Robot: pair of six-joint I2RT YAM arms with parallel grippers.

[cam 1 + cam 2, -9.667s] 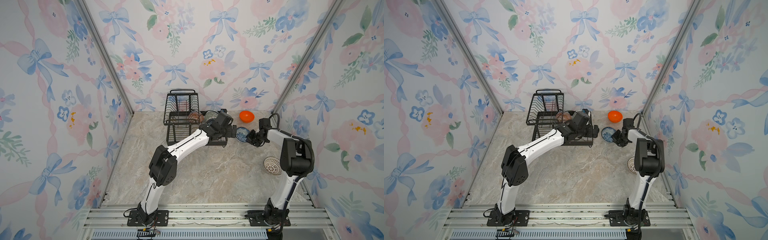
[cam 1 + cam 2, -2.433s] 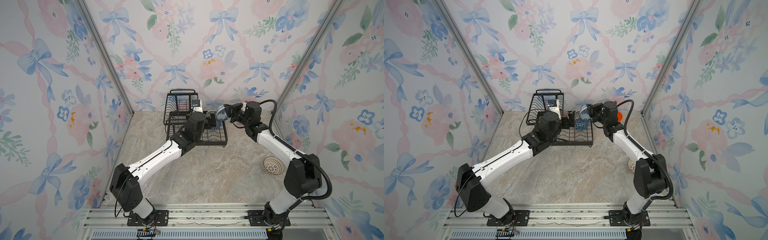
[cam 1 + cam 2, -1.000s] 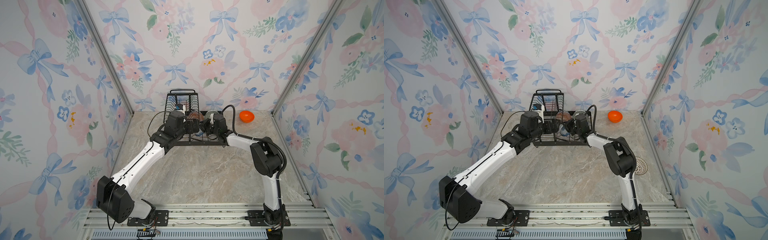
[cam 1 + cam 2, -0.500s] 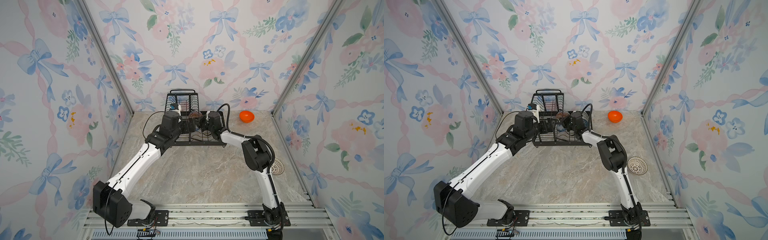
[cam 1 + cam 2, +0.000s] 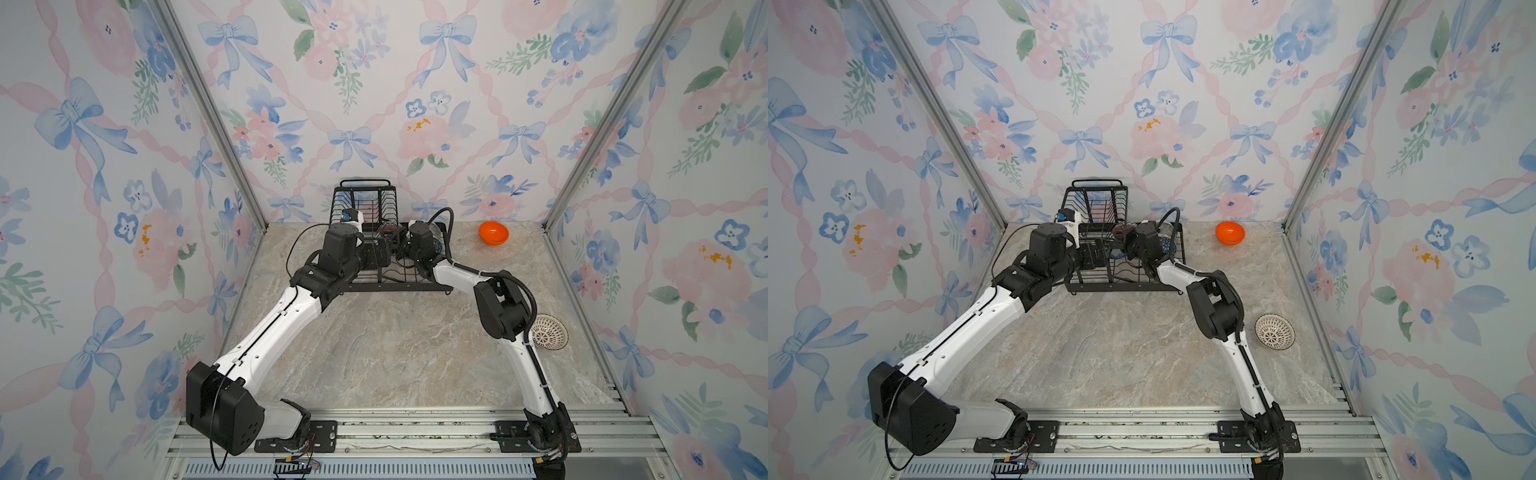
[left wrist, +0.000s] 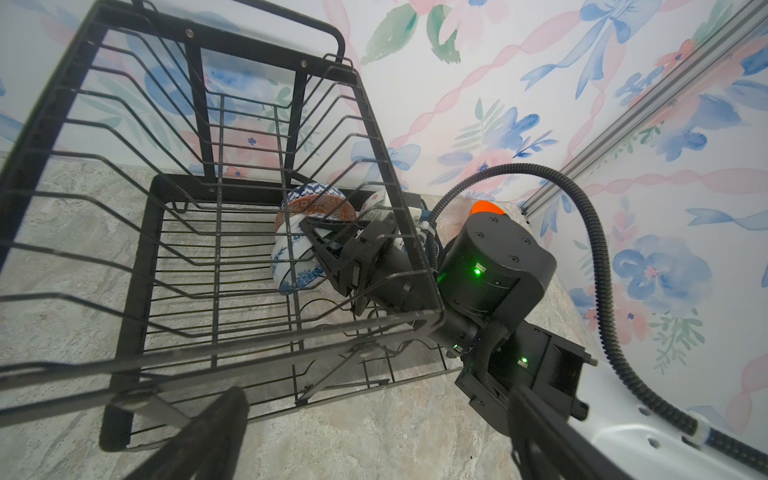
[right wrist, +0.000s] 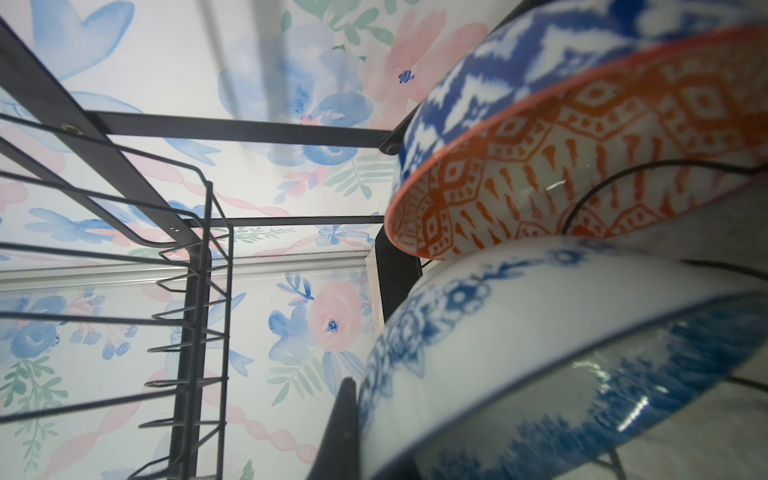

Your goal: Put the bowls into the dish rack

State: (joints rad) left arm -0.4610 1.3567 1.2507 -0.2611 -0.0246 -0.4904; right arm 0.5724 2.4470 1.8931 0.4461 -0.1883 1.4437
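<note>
White-and-blue floral bowl (image 6: 291, 266) now sits low in the dish rack (image 5: 399, 286), base tier, against the orange-patterned bowl (image 6: 320, 208); moments ago your right gripper (image 6: 311, 239) held it aloft. It's pinched shut on the rim. Your left gripper (image 5: 384, 254) is spread wide, empty. Release looks due.

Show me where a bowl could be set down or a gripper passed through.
Free: the table between the arms, in front of the dish rack; the rack's lower tier away from the bowls. Crowded: the rack end where the right gripper holds the blue floral bowl beside the orange patterned bowl.
</note>
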